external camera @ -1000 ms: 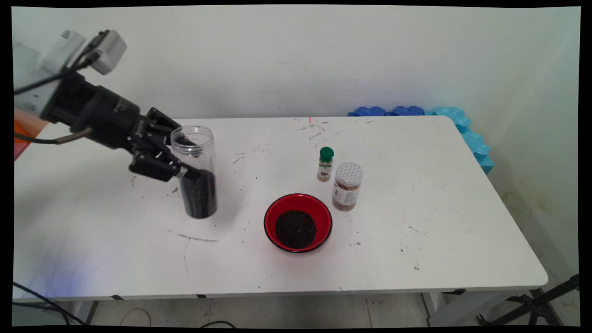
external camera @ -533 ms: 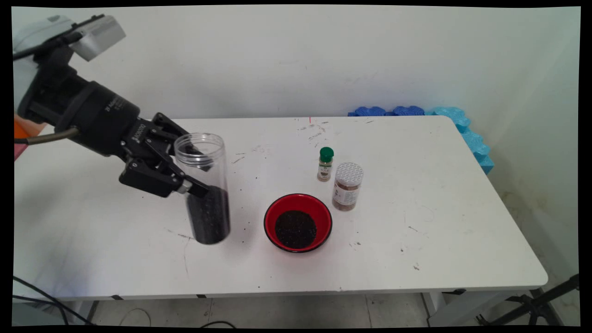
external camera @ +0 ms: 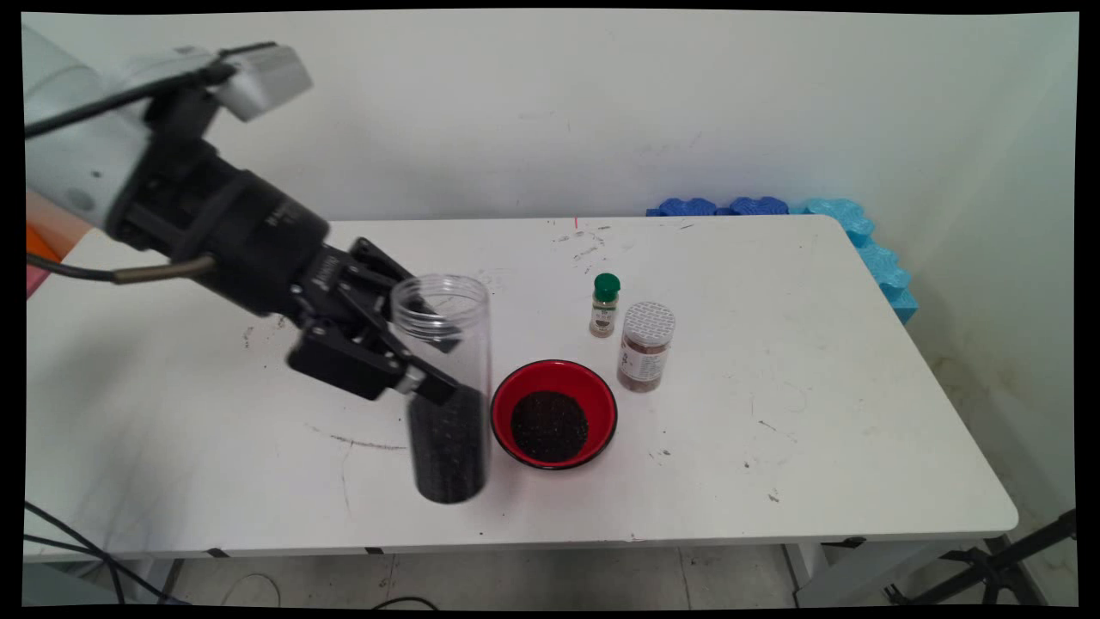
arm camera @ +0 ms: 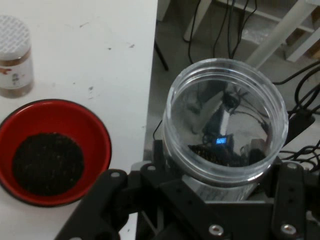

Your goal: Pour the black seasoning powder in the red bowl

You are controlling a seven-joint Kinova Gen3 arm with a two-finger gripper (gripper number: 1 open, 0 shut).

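White wall backs a white, scuffed table (external camera: 773, 447), with blue foam pieces (external camera: 868, 241) stacked against the wall at its far right corner. The black pincer (external camera: 438, 365) reaches in from the left and is closed about the middle of a tall clear jar (external camera: 447, 387), one finger on the near side and the other seen through the plastic on the far side. The jar is upright, lidless, and its lower half is filled with dark grains. It sits toward the table's near edge, just beside the left rim of a red bowl (external camera: 554, 413) holding a heap of the same dark grains. Beyond the bowl, toward the far right, stand a small green-capped bottle (external camera: 605, 305) and, close beside it, a brown spice jar with a white perforated lid (external camera: 644, 348).

In the hand view the jar's (arm camera: 227, 125) open mouth faces the camera above the pincer's (arm camera: 200, 210) linkage, with the bowl (arm camera: 100, 135) and the spice jar (arm camera: 15, 65) off to one side.

Whether the jar's base touches the table or hangs just above it cannot be told. The fingertips are hidden behind the jar in the hand view, and the labels on the small containers are too small to read.
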